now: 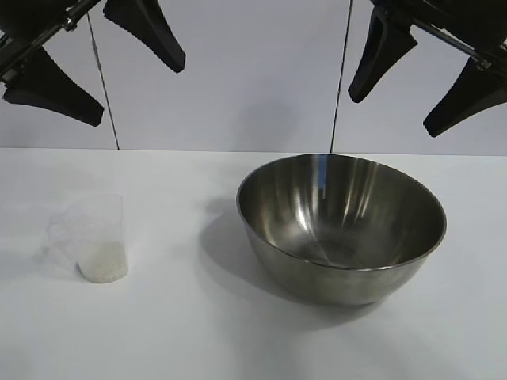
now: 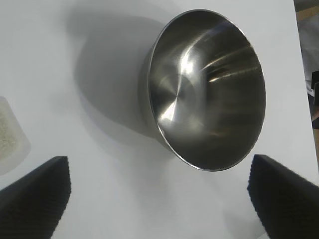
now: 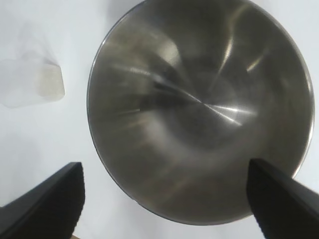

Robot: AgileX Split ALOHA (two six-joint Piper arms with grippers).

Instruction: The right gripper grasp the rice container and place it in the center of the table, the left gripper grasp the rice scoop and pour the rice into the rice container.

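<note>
The rice container (image 1: 341,226), a big shiny steel bowl, stands empty on the white table (image 1: 182,332), right of the middle. The rice scoop (image 1: 97,237), a small clear cup, stands at the left with white rice (image 1: 102,263) in its bottom. My left gripper (image 1: 99,75) hangs open high above the scoop's side. My right gripper (image 1: 412,91) hangs open high above the bowl. The left wrist view shows the bowl (image 2: 207,89), the scoop's edge (image 2: 10,137) and the gripper (image 2: 159,196) empty. The right wrist view shows the bowl (image 3: 199,109), the scoop (image 3: 35,82) and the gripper (image 3: 164,199) empty.
A pale panelled wall (image 1: 253,71) closes off the back of the table. Bare tabletop lies between scoop and bowl and along the front edge. Dark clutter (image 2: 311,59) shows beyond the table's side in the left wrist view.
</note>
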